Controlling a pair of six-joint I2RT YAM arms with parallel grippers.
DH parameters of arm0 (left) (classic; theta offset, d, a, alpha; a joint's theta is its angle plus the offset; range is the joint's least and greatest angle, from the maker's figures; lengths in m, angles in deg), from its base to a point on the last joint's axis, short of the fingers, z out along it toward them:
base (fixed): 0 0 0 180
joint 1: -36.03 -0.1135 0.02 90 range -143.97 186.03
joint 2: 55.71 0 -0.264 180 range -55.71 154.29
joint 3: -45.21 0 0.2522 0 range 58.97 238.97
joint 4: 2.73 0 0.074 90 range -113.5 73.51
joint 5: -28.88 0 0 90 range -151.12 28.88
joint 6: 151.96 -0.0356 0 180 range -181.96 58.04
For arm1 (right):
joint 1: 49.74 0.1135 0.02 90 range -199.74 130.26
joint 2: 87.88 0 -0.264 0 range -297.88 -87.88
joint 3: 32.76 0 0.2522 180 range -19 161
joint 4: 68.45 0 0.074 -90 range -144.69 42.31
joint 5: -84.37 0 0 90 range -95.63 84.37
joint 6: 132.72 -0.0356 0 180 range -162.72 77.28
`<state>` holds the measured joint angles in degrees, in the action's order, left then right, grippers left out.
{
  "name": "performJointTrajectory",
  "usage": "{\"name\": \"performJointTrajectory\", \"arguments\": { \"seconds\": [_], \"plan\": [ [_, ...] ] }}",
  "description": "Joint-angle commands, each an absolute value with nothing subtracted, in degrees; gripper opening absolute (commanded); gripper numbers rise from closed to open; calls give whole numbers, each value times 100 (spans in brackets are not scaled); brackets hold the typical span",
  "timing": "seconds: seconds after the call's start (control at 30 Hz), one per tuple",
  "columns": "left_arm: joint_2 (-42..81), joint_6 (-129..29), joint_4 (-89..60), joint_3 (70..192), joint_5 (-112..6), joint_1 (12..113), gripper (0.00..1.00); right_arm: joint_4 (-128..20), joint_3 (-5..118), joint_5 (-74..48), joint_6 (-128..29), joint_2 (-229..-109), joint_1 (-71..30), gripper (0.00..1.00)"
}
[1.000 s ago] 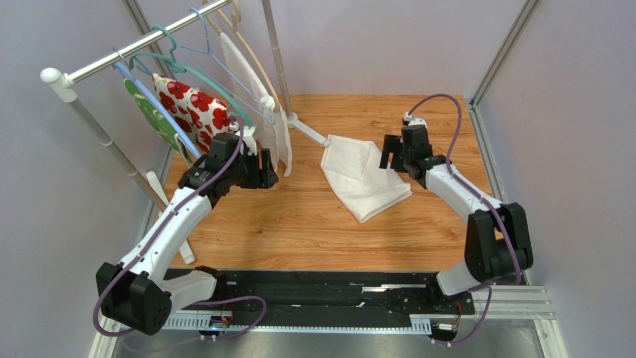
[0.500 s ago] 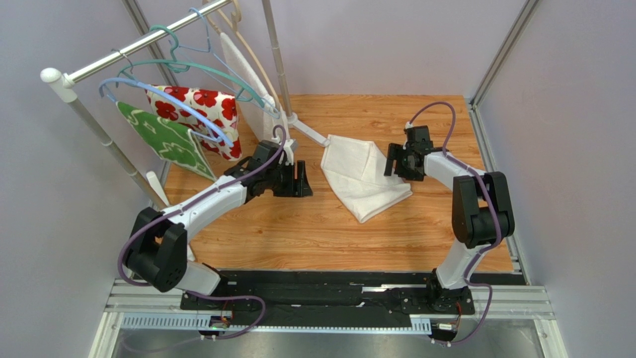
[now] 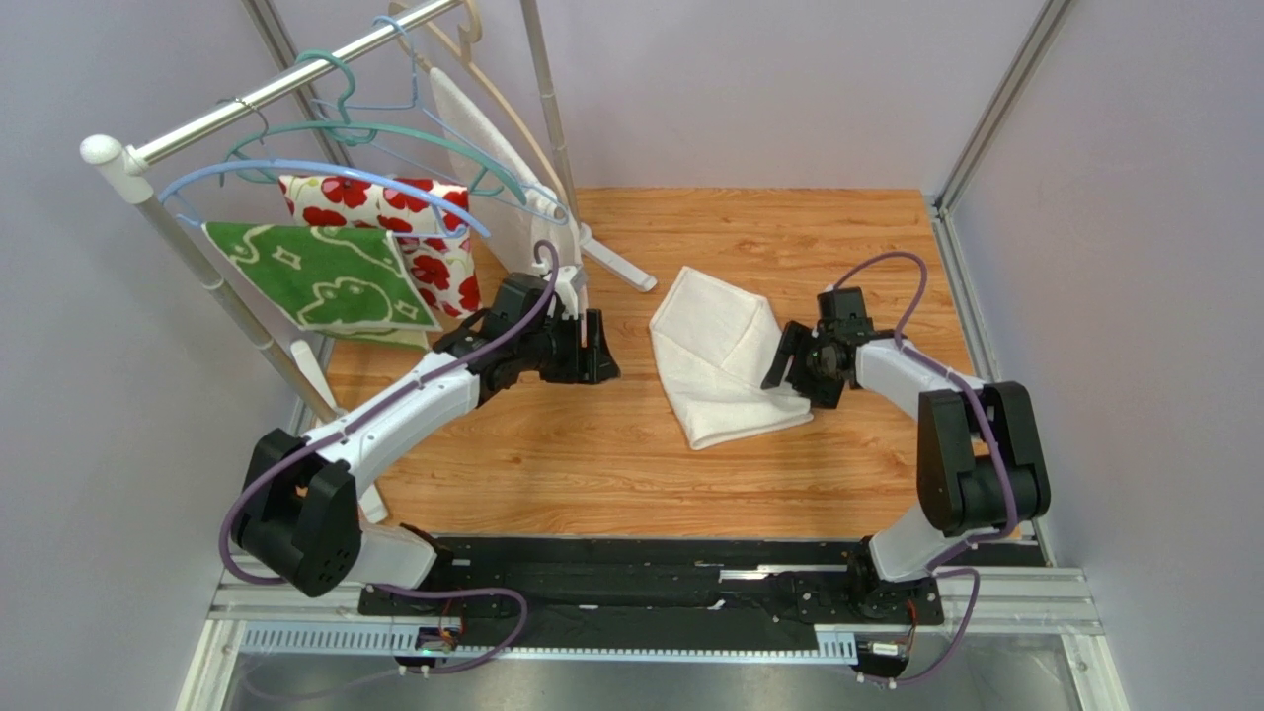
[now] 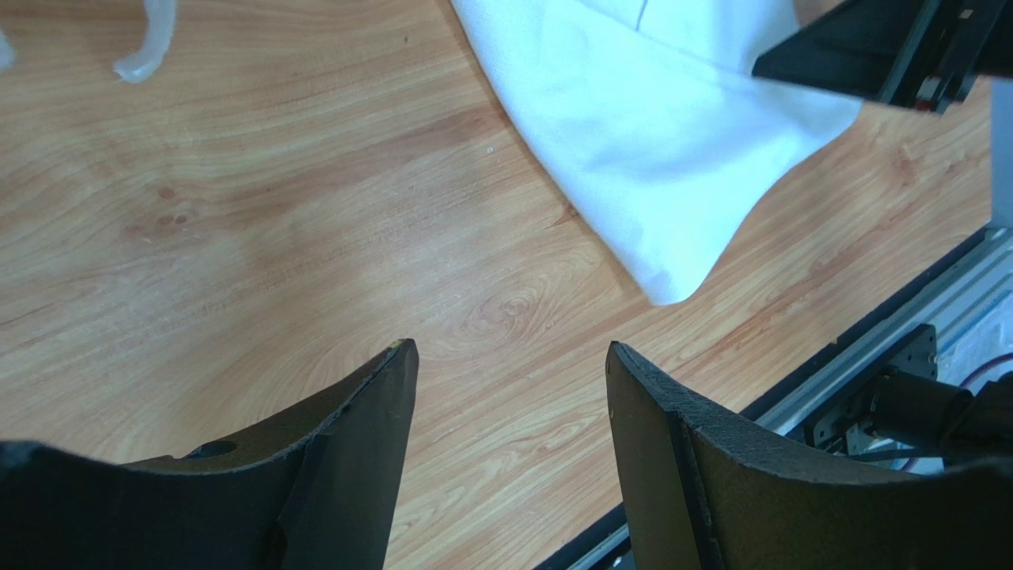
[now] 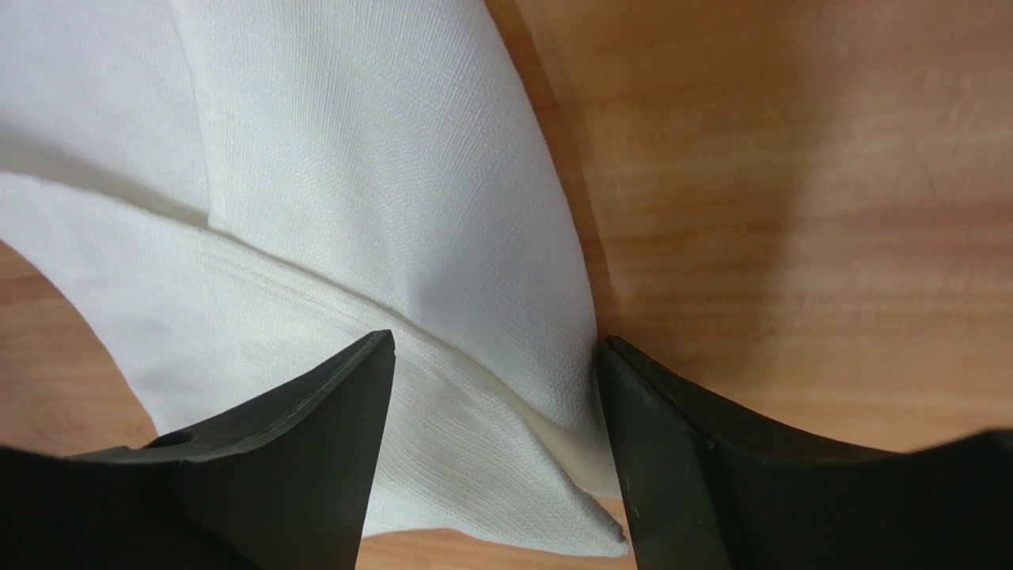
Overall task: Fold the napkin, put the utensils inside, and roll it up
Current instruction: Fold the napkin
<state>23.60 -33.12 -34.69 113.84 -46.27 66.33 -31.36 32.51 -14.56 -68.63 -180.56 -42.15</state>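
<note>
The off-white napkin (image 3: 720,356) lies folded over itself on the wooden table, right of centre. My right gripper (image 3: 782,368) is open and low at its right edge. In the right wrist view the gripper (image 5: 494,344) has its jaws either side of a napkin (image 5: 357,178) corner fold. My left gripper (image 3: 606,353) is open and empty, just left of the napkin. In the left wrist view the gripper (image 4: 509,348) hangs over bare wood, with the napkin (image 4: 666,131) ahead. No utensils are in view.
A clothes rack (image 3: 223,119) stands at the back left with swinging hangers, a red-flowered cloth (image 3: 401,222), a green patterned cloth (image 3: 312,274) and a textured white cloth (image 3: 497,148). Its foot (image 3: 616,267) reaches toward the napkin. A black rail (image 3: 653,571) runs along the near edge.
My left gripper has left the rack and moved right toward the napkin, and the hangers have swung left. My right gripper has dropped to the napkin's right edge. The napkin has shifted and bunched slightly.
</note>
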Motion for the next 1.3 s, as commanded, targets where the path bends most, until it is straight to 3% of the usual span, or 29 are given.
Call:
{"name": "performJointTrajectory", "arguments": {
  "seconds": [0.0, 0.33, 0.6, 0.7, 0.87, 1.27],
  "plan": [
    [1804, -3454, -3442, 11268, -4785, 6635, 68, -2779, 2592, -1714, -7751, -17420, -3929, 70],
    [855, -3577, -3899, 10688, -5460, 6626, 71, -2474, 1721, -1057, -9431, -16111, -1707, 73],
    [950, -3384, -3698, 10511, -5234, 6608, 72, -1057, 2415, -124, -8642, -14809, -1573, 73],
    [1301, -3279, -3461, 10564, -4997, 6609, 71, -1609, 2398, -675, -8289, -14668, -1564, 69],
    [1899, -3068, -3021, 10792, -4750, 6609, 70, -2339, 2450, -1248, -7990, -15202, -1362, 51],
    [3042, -2900, -2011, 11109, -4241, 6617, 69, -2445, 2144, -888, -7919, -16012, -966, 34]
  ]
}}
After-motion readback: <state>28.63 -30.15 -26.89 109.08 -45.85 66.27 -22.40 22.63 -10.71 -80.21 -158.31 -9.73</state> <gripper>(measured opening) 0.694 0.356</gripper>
